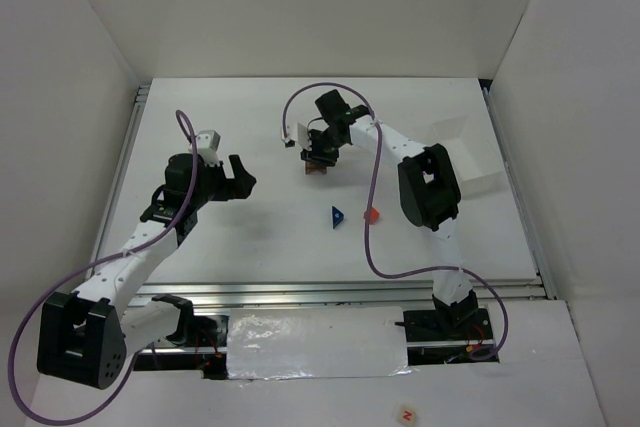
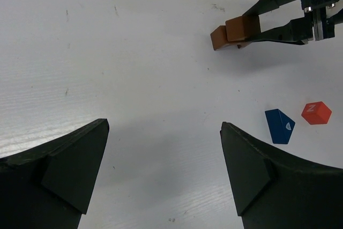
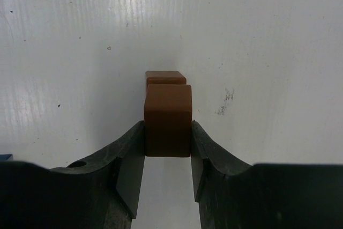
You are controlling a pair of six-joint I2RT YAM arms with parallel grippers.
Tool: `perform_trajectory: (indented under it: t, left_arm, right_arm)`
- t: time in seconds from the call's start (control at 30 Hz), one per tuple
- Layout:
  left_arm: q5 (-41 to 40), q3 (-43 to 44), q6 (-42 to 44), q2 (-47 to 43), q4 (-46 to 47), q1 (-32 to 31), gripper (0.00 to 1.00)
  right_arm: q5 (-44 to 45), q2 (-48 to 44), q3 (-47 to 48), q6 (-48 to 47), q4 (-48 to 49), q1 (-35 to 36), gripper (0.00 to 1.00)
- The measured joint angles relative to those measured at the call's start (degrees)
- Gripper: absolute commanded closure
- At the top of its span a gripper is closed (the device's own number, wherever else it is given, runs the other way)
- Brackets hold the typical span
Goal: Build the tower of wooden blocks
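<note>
My right gripper [image 3: 167, 130] is shut on a brown block [image 3: 168, 116], gripping it by its two sides. A second brown block [image 3: 165, 77] lies on the table right under and past the held one; I cannot tell whether they touch. In the top view this pair [image 1: 317, 166] is at the table's far middle. A blue wedge [image 1: 337, 216] and a red cube [image 1: 371, 214] lie apart on the table, nearer the arm bases. My left gripper [image 2: 165, 127] hovers wide open over bare table to the left of the blocks, holding nothing.
A white tray [image 1: 468, 155] stands at the far right, behind the right arm's elbow. White walls enclose the table on three sides. A purple cable [image 1: 372, 187] hangs from the right arm close to the red cube.
</note>
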Motion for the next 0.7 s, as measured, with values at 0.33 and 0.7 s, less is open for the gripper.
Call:
perform_trajectory:
  t: [0.33, 0.7]
  left_arm:
    - [1.64, 0.0, 0.2, -0.02, 0.85, 0.0, 0.01]
    - [2.82, -0.31, 1.2, -0.74, 1.2, 0.0, 0.01]
  right_arm:
    - [-1.33, 0.0, 0.0, -1.27, -0.74, 0.0, 0.93]
    - [-1.33, 0.0, 0.0, -1.29, -0.72, -0.2, 0.93]
